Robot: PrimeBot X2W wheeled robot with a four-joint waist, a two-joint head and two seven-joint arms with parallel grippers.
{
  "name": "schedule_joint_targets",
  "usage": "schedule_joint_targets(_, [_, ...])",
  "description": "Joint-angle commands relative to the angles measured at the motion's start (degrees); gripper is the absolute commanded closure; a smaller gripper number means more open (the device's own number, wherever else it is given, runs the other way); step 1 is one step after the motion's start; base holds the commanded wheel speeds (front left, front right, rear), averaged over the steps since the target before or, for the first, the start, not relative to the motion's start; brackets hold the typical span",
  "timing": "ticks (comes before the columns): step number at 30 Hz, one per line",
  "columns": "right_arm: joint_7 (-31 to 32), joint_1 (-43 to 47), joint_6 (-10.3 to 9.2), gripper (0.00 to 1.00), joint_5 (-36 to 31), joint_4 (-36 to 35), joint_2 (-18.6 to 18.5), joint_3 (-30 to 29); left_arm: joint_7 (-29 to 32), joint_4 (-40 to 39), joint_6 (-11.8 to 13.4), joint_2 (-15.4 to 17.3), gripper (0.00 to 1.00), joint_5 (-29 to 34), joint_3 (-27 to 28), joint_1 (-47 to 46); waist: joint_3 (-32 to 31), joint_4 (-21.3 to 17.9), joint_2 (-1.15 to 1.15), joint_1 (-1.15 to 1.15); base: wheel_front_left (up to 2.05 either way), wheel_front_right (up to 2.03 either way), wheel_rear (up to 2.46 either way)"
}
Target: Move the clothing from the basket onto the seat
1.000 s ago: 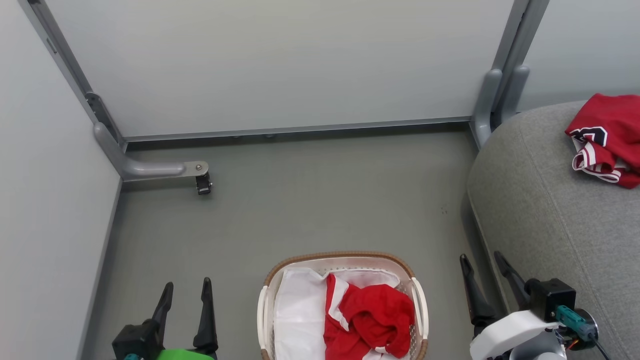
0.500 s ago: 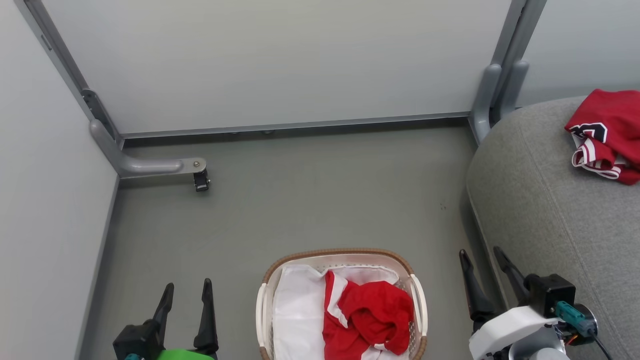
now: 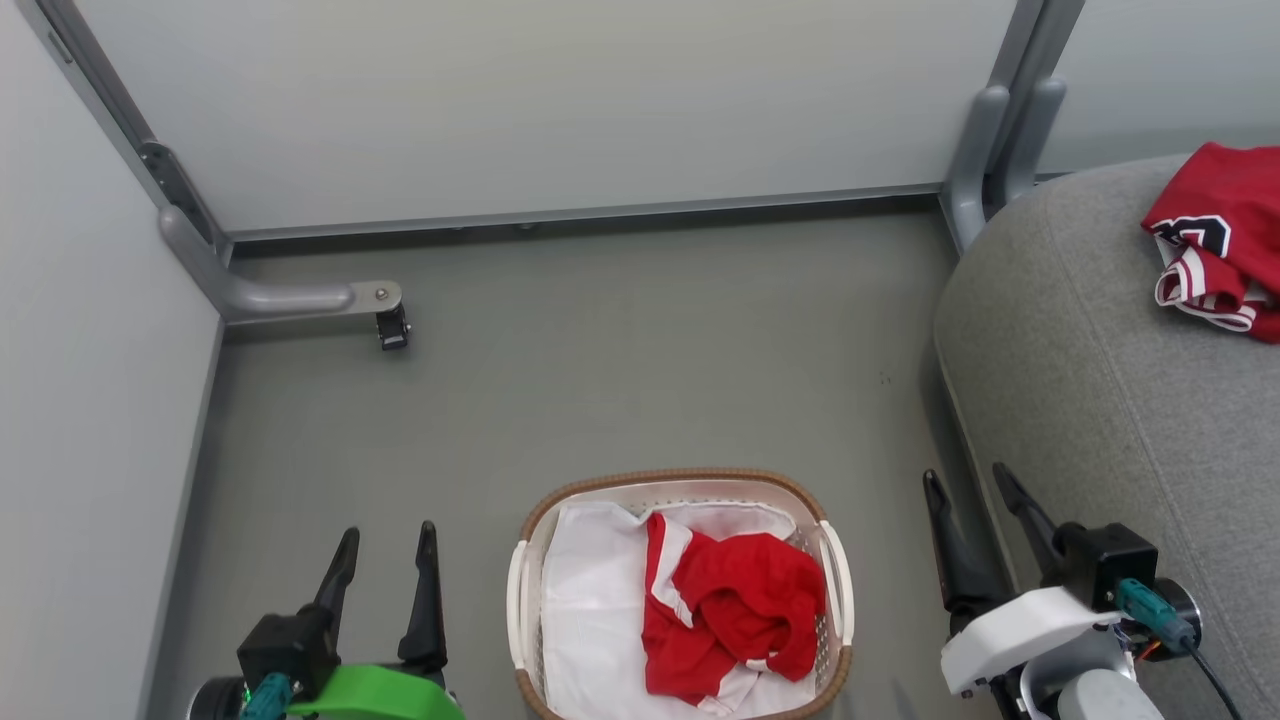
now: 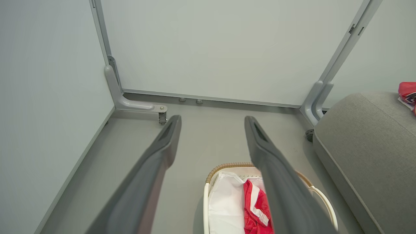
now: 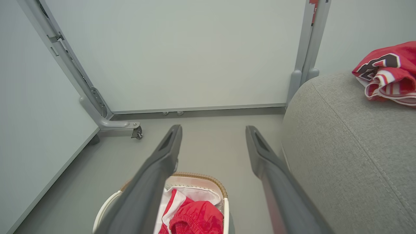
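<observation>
The basket (image 3: 680, 482) stands on the floor at the bottom middle of the head view, holding crumpled red clothing with white stripes (image 3: 735, 610) on a white liner (image 3: 590, 620). A second red garment with a black-and-white emblem (image 3: 1220, 235) lies on the grey seat (image 3: 1090, 400) at the right. My left gripper (image 3: 388, 540) hangs open to the left of the basket, and my right gripper (image 3: 970, 485) hangs open between basket and seat; both are empty. The basket (image 4: 224, 166) and its red clothing (image 4: 256, 208) show between the left fingers; the right wrist view shows the red clothing (image 5: 195, 217) and the garment on the seat (image 5: 386, 74).
Pale partition panels enclose the grey floor at the back and left. A grey metal foot with a caster (image 3: 385, 325) juts out at the back left, and a grey post (image 3: 985, 140) rises at the seat's back corner. Open floor (image 3: 640, 370) lies beyond the basket.
The whole head view has shifted, so the camera moved; the basket and grippers now sit slightly higher in it. Both grippers stay open and the clothing lies as before.
</observation>
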Motion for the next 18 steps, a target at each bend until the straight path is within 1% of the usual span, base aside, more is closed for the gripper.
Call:
schedule_joint_targets(1, [-0.24, -1.23, -0.08, 0.0, -0.63, -0.55, -0.25, -0.39, -0.04, 0.08, -0.37, 0.03, 0.0, 0.77, -0.34, -1.95, 1.89, -0.26, 0.0, 0.0, 0.0, 0.0, 0.0])
schedule_joint_targets(6, [-0.19, -3.45, -0.08, 0.0, -2.25, -1.77, -0.24, -1.86, -0.03, 0.65, -1.09, 0.1, 0.0, 2.76, -1.76, -7.22, 6.51, -0.83, 0.0, 0.0, 0.0, 0.0, 0.0])
schedule_joint_targets(9, [-0.18, -5.56, -0.08, 0.0, -2.93, -2.99, -0.26, -2.83, -0.03, 1.57, -1.56, 0.32, 0.0, 4.08, -3.14, -11.81, 10.43, -1.54, 0.0, 0.0, 0.0, 0.0, 0.0])
schedule_joint_targets(14, [-0.18, -8.42, -0.08, 0.0, -3.77, -5.0, -0.24, -4.46, -0.03, 4.89, -2.16, 0.84, 0.0, 6.04, -5.66, -20.69, 16.92, -2.84, 0.0, 0.0, 0.0, 0.0, 0.0])
schedule_joint_targets(18, [-0.18, -10.45, -0.08, 0.0, -3.92, -6.57, -0.22, -5.54, -0.03, 8.91, -2.51, 1.25, 0.0, 7.93, -8.69, -27.18, 22.13, -4.56, 0.0, 0.0, 0.0, 0.0, 0.0])
